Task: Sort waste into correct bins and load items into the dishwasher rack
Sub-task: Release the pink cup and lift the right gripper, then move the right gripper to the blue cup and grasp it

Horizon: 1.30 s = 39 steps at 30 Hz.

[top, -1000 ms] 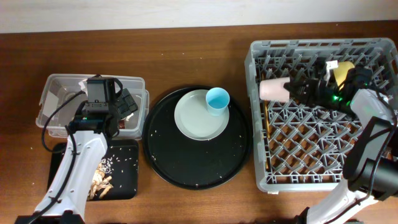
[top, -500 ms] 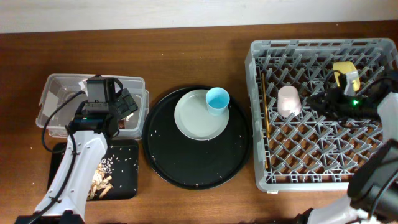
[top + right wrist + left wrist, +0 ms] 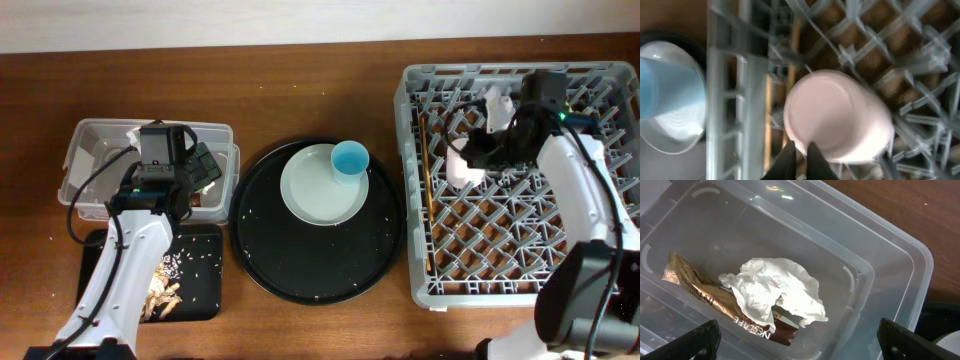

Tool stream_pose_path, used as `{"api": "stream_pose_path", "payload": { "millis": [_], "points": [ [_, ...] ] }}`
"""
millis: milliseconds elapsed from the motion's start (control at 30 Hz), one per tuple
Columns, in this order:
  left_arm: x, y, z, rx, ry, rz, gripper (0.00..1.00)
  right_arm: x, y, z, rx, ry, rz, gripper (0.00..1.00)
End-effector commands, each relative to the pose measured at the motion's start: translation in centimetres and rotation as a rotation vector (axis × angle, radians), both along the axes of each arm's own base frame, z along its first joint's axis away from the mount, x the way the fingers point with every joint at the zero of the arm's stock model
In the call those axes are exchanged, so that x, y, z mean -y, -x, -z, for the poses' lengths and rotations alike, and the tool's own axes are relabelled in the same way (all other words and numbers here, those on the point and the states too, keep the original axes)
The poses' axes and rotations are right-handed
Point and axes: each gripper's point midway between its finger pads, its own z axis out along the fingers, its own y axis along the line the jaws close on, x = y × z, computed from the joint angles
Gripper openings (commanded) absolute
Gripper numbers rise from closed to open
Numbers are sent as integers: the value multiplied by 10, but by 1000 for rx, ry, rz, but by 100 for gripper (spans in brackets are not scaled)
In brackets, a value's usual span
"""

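I count one napkin (image 3: 775, 292) and one wrapper (image 3: 705, 302) in the clear box (image 3: 890, 255), with my left gripper (image 3: 800, 337) spread wide above them. My right gripper (image 3: 801, 152), fingers narrow, sits at the single pink cup (image 3: 837, 117) in the rack (image 3: 520, 270) (whether it pinches the cup, I can't tell). One blue cup (image 3: 350, 160) stands on the one plate (image 3: 310, 195).

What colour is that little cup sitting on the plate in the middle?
The cup is light blue, clearest in the overhead view.

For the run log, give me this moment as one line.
left gripper: open over clear box | box: napkin, wrapper inside | right gripper: at pink cup in rack | blue cup: on plate, not loaded
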Motion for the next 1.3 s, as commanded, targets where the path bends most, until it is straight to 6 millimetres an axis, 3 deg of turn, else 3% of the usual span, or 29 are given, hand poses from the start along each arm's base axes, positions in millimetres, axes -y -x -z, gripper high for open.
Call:
{"api": "stream_pose_path", "payload": {
  "millis": [0, 33, 100, 167, 233, 333, 400, 433, 533, 633, 733, 767, 800, 900, 1000, 1200, 1267],
  "points": [
    [-4, 0, -3, 3, -18, 2, 99, 30, 12, 11, -97, 148, 147, 8],
    [-4, 0, -3, 3, -18, 2, 99, 34, 16, 12, -121, 168, 178, 8],
    [-4, 0, -3, 3, -18, 2, 99, 25, 19, 8, -123, 116, 169, 8],
    [-4, 0, -3, 3, -18, 2, 99, -18, 4, -44, 39, -102, 7, 8],
    [-4, 0, -3, 3, -18, 2, 99, -15, -15, -63, 141, -86, 1, 7],
    [-4, 0, -3, 3, -18, 2, 99, -1, -32, -27, 96, -24, 27, 5],
    [-4, 0, -3, 3, -18, 2, 99, 6, -28, 2, 8, 7, 45, 5],
    [-4, 0, -3, 3, -18, 2, 99, 16, -18, 10, -50, 51, 67, 4],
    [-4, 0, -3, 3, -18, 2, 99, 31, 6, 9, -140, 70, 141, 4],
    [-4, 0, -3, 3, -18, 2, 99, 31, 23, -10, -149, 61, 157, 5],
    [-4, 0, -3, 3, -18, 2, 99, 2, 14, -54, -19, -67, 96, 18],
    [-4, 0, -3, 3, -18, 2, 99, -21, 16, -68, 27, -80, 8, 23],
    [-4, 0, -3, 3, -18, 2, 99, -44, 19, -68, 22, -74, -61, 28],
    [-4, 0, -3, 3, -18, 2, 99, -74, 26, -50, -7, 80, -162, 44],
    [-4, 0, -3, 3, -18, 2, 99, -87, 27, -29, -50, 196, -220, 46],
    [-4, 0, -3, 3, -18, 2, 99, -90, 24, 21, -179, 199, -231, 39],
    [-4, 0, -3, 3, -18, 2, 99, -94, 25, 29, -206, 177, -238, 32]
  ]
}}
